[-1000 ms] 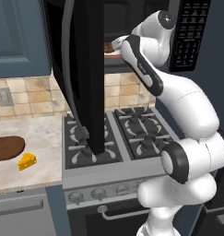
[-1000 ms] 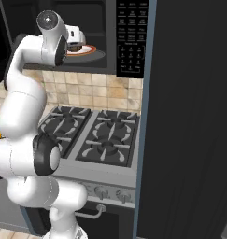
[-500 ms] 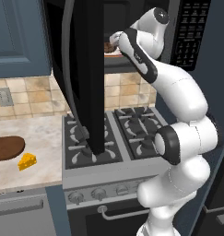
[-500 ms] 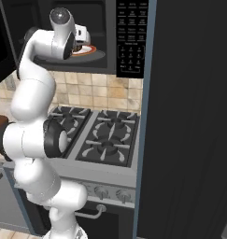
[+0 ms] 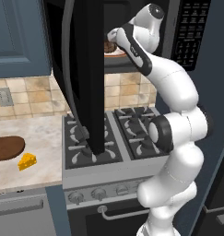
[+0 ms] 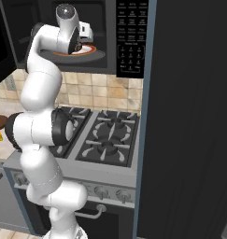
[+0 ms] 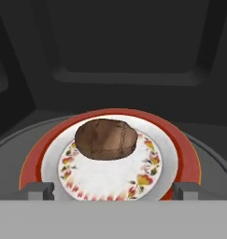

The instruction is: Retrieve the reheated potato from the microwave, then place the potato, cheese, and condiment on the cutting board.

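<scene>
The microwave [image 5: 132, 32] sits at the top of both base views with its door [image 5: 83, 73] swung wide open; in the left base view the door hangs as a tall dark slab through the upper middle of the frame, in front of the stove [image 5: 113, 138]. The arm reaches up from the lower right of that view and bends into the open cavity, with the pincer [image 7: 112, 189] just inside the oven mouth. In the hand view its two grey fingertips [image 7: 38, 190] stand wide apart at the bottom left and bottom right of the frame, with nothing between them.

The potato [image 7: 106, 139] lies in the middle of the hand view, a brown mottled lump resting on a white plate [image 7: 147, 172] with a red rim and a flowered border. The plate sits on the round grey turntable [image 7: 213, 154] inside the dark cavity. The potato is slightly toward the upper left of the plate's centre and lies beyond the fingertips, apart from them. In the left base view a sliver of the potato [image 5: 109, 46] and plate shows just left of the hand; in the right base view the plate [image 6: 89, 50] shows just right of the wrist.

At the lower left of the left base view, the cutting board [image 5: 7, 148] lies on the pale table [image 5: 39, 138], cut by the frame's left edge. The cheese [image 5: 27, 161] rests on the table just beside the board's right end, toward the bottom of the frame, not on it.
</scene>
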